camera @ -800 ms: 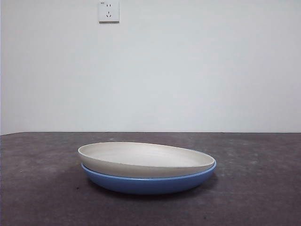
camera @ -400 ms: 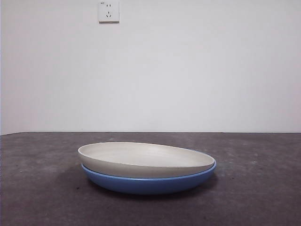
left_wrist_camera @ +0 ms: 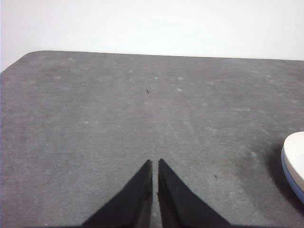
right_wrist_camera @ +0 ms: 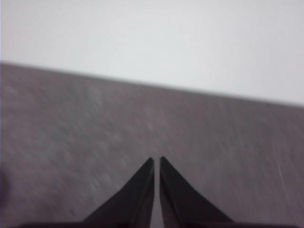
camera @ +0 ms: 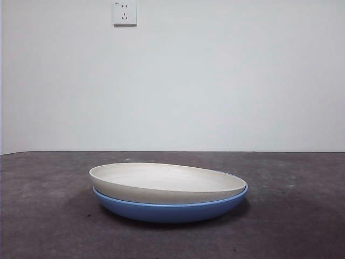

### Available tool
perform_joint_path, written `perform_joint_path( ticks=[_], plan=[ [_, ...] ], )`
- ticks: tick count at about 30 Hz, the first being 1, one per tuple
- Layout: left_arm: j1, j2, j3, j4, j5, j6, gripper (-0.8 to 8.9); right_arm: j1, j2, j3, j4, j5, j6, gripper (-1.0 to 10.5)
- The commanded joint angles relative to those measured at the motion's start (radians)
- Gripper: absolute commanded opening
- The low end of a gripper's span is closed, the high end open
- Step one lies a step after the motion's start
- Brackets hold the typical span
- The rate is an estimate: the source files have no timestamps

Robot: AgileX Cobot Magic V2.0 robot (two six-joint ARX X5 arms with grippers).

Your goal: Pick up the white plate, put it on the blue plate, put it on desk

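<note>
The white plate (camera: 161, 181) lies inside the blue plate (camera: 172, 209), slightly tilted, on the desk (camera: 43, 216) in the front view. An edge of the white plate (left_wrist_camera: 297, 156) and of the blue plate (left_wrist_camera: 290, 176) shows in the left wrist view. My left gripper (left_wrist_camera: 155, 162) is shut and empty above bare desk, well apart from the plates. My right gripper (right_wrist_camera: 156, 160) is shut and empty above bare desk; its view is blurred and shows no plate. Neither arm shows in the front view.
A white wall with a power socket (camera: 124, 13) stands behind the desk. The desk's far edge and a rounded corner (left_wrist_camera: 28, 54) show in the left wrist view.
</note>
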State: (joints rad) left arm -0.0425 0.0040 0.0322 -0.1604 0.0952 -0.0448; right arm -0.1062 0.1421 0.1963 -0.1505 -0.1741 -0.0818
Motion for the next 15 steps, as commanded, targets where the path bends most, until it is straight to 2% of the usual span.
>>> perform_joint_path(
  ticks=[1,5,8,15],
  plan=[
    [-0.002,-0.001,-0.021,0.011,-0.002,0.007,0.20,0.002,-0.027,-0.053,0.039,0.106,-0.005,0.2],
    [-0.002,-0.001,-0.021,0.011,-0.002,0.007,0.20,0.024,-0.071,-0.107,0.044,0.217,0.002,0.2],
    [-0.002,-0.001,-0.021,0.011,-0.002,0.007,0.20,0.050,-0.102,-0.136,0.041,0.270,0.004,0.2],
    [-0.002,-0.001,-0.021,0.011,-0.002,0.007,0.20,0.080,-0.138,-0.186,-0.010,0.280,0.034,0.2]
  ],
)
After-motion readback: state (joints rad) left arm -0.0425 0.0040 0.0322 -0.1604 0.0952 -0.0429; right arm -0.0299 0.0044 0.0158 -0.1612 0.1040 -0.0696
